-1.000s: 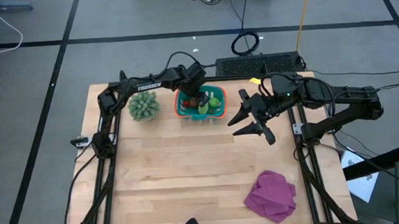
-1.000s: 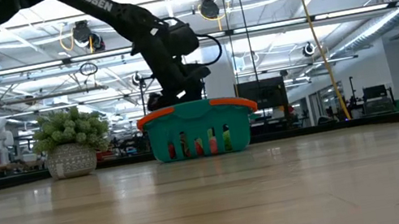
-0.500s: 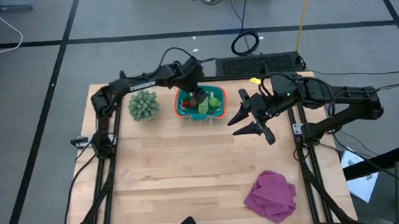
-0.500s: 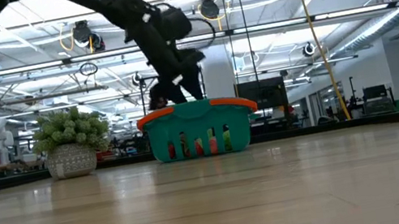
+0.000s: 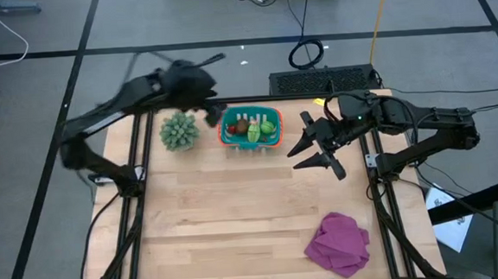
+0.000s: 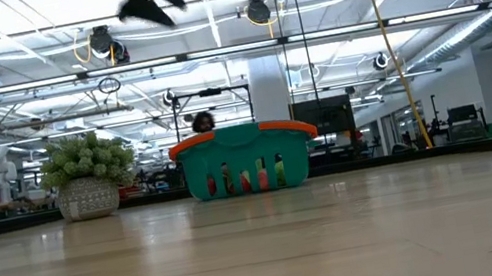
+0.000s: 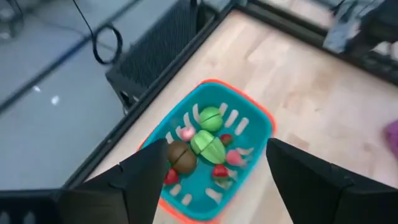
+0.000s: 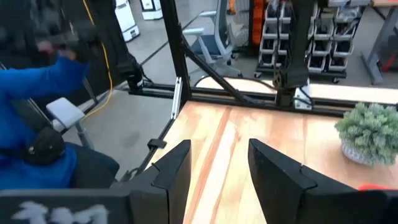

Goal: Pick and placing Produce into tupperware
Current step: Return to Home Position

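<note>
No text, label, brand or number legible in any view. Left arm point(image 5: 133, 93) is smeared; any lettering on it cannot be read. Pale marks on the dark housing point(image 8: 37, 211) in the right wrist view are too blurred to make out.

The left gripper point(image 5: 205, 94) hangs over the table's point(image 5: 219, 210) far edge, and from above its fingers cannot be made out. Just beside it, on the side toward the right arm, sits the teal tupperware point(image 5: 223, 129) with its orange-red rim. The produce point(image 5: 254, 129) lies inside: light-green pieces, a brown one and small red ones. The spiky grey-green plant point(image 5: 179, 131) stands close by this gripper, on its side toward the table's middle. The right gripper point(image 5: 295, 156) points past the near side of the tupperware from just beyond its other end, fingers spread apart and holding nothing. A magenta cloth point(image 5: 338, 242) lies well apart from it, toward the table's near edge.
</note>
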Motion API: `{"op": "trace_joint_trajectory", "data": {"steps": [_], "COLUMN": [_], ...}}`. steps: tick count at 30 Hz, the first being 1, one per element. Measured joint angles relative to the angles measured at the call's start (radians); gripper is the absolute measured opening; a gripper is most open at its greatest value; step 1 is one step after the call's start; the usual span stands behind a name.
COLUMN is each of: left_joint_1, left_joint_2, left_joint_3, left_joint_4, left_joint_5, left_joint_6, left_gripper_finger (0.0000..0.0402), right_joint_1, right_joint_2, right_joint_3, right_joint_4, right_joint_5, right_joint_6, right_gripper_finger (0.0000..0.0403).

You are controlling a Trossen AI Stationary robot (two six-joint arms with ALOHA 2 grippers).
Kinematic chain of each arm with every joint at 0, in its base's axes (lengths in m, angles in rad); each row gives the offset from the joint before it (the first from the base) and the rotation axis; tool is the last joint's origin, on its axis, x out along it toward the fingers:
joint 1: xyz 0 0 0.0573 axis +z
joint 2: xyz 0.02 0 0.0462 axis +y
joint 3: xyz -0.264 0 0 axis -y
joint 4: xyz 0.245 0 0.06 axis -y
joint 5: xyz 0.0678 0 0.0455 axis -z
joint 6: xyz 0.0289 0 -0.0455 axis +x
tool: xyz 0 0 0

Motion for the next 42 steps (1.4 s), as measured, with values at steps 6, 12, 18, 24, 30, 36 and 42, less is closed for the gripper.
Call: {"op": "trace_joint_trajectory", "data": {"steps": [6, 12, 18, 24, 30, 36, 42], "left_joint_1": [-0.169, -0.393, -0.629, -0.774, -0.889, -0.967, -1.002], "left_joint_2": [-0.223, -0.333, -0.347, -0.423, -0.614, -0.722, -0.779], "left_joint_3": [0.0, 0.0, -0.047, -0.209, -0.408, -0.635, -0.83], "left_joint_4": [-0.102, -0.218, -0.287, -0.267, -0.211, -0.064, 0.07], "left_joint_5": [-0.157, -0.302, -0.559, -0.734, -0.857, -0.855, -0.891], "left_joint_6": [-0.093, -0.224, -0.311, -0.418, -0.559, -0.545, -0.628], "left_gripper_finger": [0.0276, 0.0277, 0.0274, 0.0274, 0.0273, 0.0274, 0.0274], "right_joint_1": [0.0, 0.0, 0.0, 0.0, 0.0, 0.0, 0.0], "right_joint_2": [-0.032, -0.083, -0.173, -0.287, -0.442, -0.592, -0.655], "right_joint_3": [0.0, 0.0, 0.0, -0.035, -0.278, -0.606, -0.856], "right_joint_4": [-0.081, -0.088, -0.088, -0.095, 0.046, 0.329, 0.59], "right_joint_5": [0.0, 0.0, 0.0, 0.0, -0.005, -0.011, -0.011], "right_joint_6": [0.009, 0.011, 0.027, 0.016, 0.052, 0.136, 0.184], "right_gripper_finger": [0.0151, 0.0151, 0.0151, 0.0151, 0.0151, 0.0151, 0.0151]}}
